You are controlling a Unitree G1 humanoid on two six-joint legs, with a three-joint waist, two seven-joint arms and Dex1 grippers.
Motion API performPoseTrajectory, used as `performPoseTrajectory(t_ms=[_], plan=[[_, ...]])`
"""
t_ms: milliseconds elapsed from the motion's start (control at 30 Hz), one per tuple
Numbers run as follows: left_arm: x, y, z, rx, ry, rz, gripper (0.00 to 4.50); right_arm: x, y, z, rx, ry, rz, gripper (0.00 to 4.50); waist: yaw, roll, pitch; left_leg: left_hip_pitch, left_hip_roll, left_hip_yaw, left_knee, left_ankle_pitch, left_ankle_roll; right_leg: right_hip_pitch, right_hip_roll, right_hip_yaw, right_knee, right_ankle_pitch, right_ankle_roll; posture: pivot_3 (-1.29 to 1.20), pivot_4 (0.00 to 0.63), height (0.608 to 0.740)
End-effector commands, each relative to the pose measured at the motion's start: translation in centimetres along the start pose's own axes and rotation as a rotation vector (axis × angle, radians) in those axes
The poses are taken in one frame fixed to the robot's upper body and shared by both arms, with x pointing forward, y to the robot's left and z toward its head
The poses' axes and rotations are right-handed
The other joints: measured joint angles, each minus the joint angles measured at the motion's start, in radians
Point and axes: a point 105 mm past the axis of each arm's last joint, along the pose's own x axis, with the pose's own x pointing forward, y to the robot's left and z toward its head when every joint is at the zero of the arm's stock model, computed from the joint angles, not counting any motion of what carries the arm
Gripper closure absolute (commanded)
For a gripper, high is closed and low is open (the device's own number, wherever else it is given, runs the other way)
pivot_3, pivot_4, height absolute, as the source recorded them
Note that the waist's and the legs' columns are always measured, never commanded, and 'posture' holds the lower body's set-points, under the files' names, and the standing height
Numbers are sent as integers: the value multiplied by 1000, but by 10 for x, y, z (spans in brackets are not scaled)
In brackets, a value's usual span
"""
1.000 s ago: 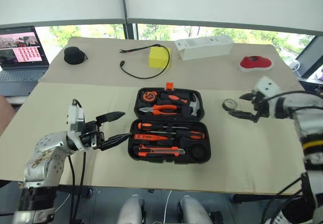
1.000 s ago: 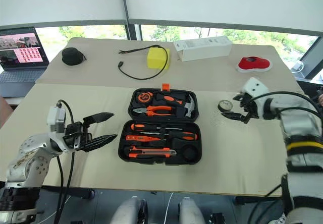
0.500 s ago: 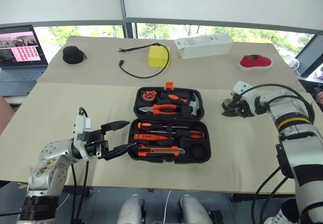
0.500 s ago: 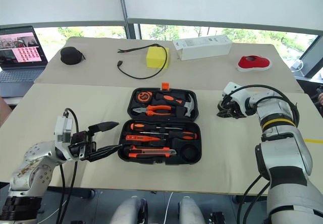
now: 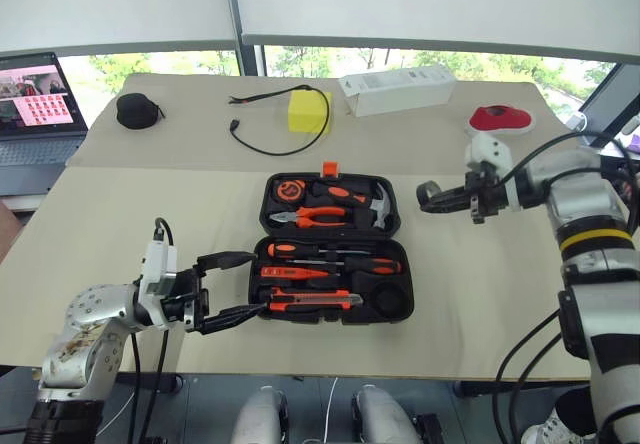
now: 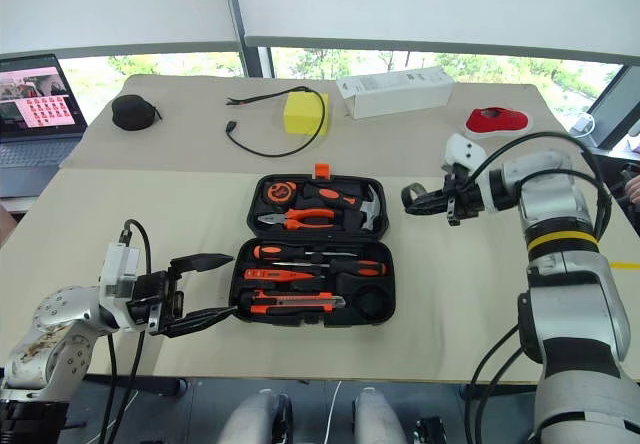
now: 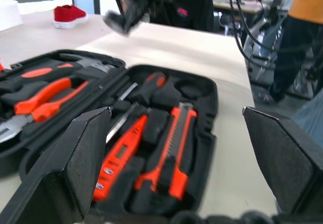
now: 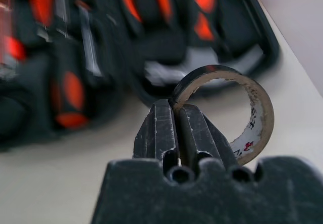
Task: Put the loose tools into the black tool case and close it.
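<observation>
Since the earlier frames your right gripper (image 8: pixel 177 114) has dropped onto the small black tape roll (image 8: pixel 237 108), which lay on the table to the right of the black tool case (image 5: pixel 331 249), closed on it and lifted it clear. The fingers are now pinched together on the wall of the roll, one inside the ring and one outside, and the roll hangs in the air just off the upper right corner of the case. Your left gripper (image 5: pixel 232 286) has stayed by the near left corner of the case; its jaws stand fully apart and hold nothing, and the lower finger lies close to the case edge, though contact cannot be told.

The case lies open and flat on the table (image 5: pixel 150 214). Its near half already holds the two long screwdrivers (image 5: pixel 335 258), the tester screwdriver (image 5: pixel 285 273) and the utility knife (image 5: pixel 312 302). The round recess (image 5: pixel 391 297) at the right end of that half looks empty.

You may judge the roll to be the last loose tool. What remains is to carry it to the round recess, release it, then fold the lid shut and latch it.
</observation>
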Motion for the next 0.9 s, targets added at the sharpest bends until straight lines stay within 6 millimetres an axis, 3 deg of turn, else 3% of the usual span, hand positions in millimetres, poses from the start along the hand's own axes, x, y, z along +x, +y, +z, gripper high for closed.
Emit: performPoseTrajectory(t_ms=[33, 167, 333, 467, 567, 767, 900], plan=[[0, -11, 5, 69, 9, -64, 0, 12, 47, 25, 4, -28, 149, 4484, 5, 0, 0, -1, 0, 0, 0, 0, 0, -1, 0, 0, 0, 0, 0, 0, 150, 740], [1, -19, -2, 75, 25, -103, 0, 33, 79, 10, 35, 62, 178, 4484, 10, 0, 0, 0, -1, 0, 4, 0, 0, 1, -1, 0, 0, 1, 1, 0, 150, 740], [7, -20, -6, 75, 15, -111, 0, 41, 96, -12, 89, 202, 178, 4484, 5, -1, 0, 0, -2, 0, 5, 0, 0, 2, 0, 0, 0, 1, 1, 0, 150, 740], [12, -21, -6, 78, 5, -116, 0, 48, 92, -27, 96, 274, 134, 4484, 2, -2, 0, 0, -2, 0, 5, 0, 0, 2, 0, 0, 0, 1, 1, 0, 150, 740], [12, -21, -5, 80, 5, -113, 0, 50, 89, -27, 114, 278, 124, 4484, 1, -2, 0, 0, -2, 0, 5, 0, 0, 1, 1, 0, 0, 1, 1, 0, 150, 740], [10, -16, -3, 97, 21, -97, 0, 54, 100, -38, 175, 335, 195, 4484, 3, -2, 0, 0, -2, 0, 5, 0, 0, 2, 1, 0, 0, 1, 1, 0, 150, 740], [10, -16, 0, 105, 21, -84, 0, 54, 89, -46, 179, 388, 142, 4484, 4, -2, 0, 0, -2, -1, 5, 0, 0, 2, 1, 0, -1, 1, 1, 0, 150, 740]])
